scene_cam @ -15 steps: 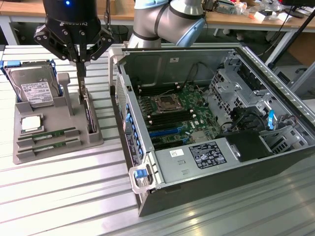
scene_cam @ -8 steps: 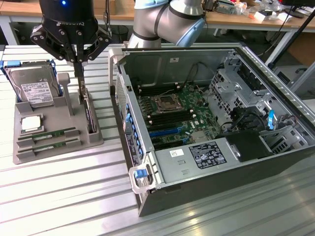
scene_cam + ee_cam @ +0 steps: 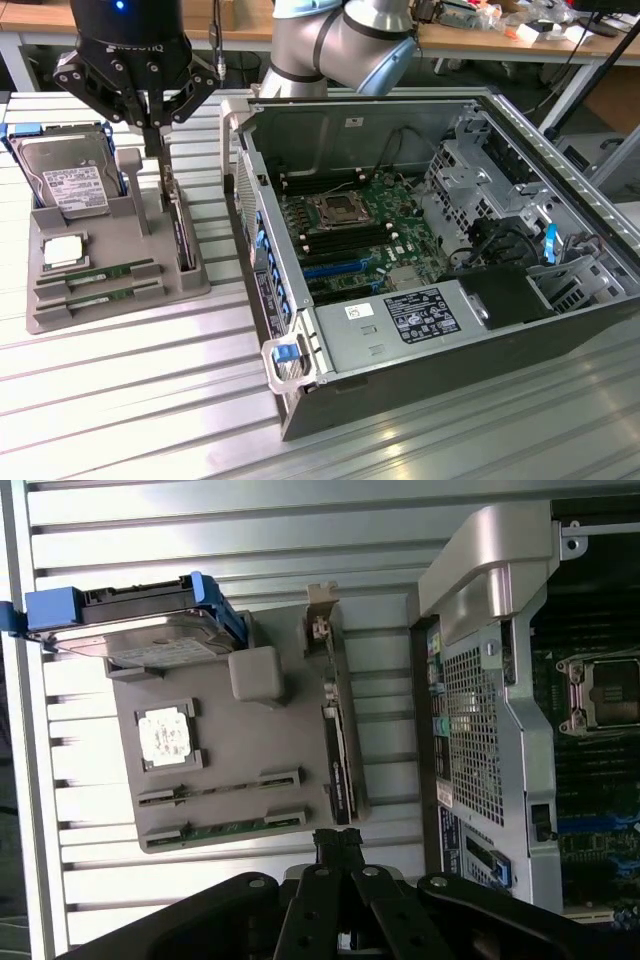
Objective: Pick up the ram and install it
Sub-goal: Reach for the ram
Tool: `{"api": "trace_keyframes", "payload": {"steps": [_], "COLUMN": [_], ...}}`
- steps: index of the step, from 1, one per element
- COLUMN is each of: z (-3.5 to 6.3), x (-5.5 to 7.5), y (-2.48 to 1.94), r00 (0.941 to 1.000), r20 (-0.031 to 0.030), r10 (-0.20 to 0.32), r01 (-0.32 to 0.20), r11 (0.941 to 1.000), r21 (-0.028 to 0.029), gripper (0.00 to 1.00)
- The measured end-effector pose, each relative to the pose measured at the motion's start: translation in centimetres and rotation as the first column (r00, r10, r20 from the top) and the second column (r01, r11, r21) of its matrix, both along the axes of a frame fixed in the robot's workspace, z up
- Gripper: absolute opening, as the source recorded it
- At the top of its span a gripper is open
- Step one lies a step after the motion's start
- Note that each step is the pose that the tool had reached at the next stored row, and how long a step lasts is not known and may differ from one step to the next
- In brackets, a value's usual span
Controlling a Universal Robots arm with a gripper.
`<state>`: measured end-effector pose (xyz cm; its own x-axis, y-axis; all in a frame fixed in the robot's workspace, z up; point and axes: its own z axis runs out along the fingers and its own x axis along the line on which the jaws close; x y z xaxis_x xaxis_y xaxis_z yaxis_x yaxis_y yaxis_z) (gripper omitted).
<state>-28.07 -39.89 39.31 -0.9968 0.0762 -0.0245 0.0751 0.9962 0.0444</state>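
Two green ram sticks lie in slots at the front of a grey holder tray (image 3: 60, 225), one (image 3: 97, 274) just behind the other (image 3: 100, 297); in the wrist view they are the thin strip (image 3: 222, 785) and the greener strip (image 3: 228, 826). My black gripper (image 3: 152, 140) hangs over the tray's back part, to the right of its upright post, with fingers shut together and nothing between them. In the wrist view the shut fingertips (image 3: 340, 848) sit just off the tray's edge beyond the ram sticks. The open computer case (image 3: 600, 225) lies on the exterior view's right, its motherboard (image 3: 350, 215) exposed.
On the tray also sit a hard drive in a blue frame (image 3: 65, 180), a square silver CPU (image 3: 62, 252) and a dark expansion card standing on edge (image 3: 180, 235). The case's side wall (image 3: 255, 260) rises right beside the tray. A ribbed metal tabletop (image 3: 130, 400) stretches in front.
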Motion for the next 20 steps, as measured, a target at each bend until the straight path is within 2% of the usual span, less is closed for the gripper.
{"api": "trace_keyframes", "payload": {"steps": [20], "z": [-0.01], "x": [-2.1], "y": [0.0], "r00": [1.0], "r20": [0.0], "r10": [0.0], "r01": [0.0], "r11": [1.0], "r21": [0.0], "gripper": [0.11]}}
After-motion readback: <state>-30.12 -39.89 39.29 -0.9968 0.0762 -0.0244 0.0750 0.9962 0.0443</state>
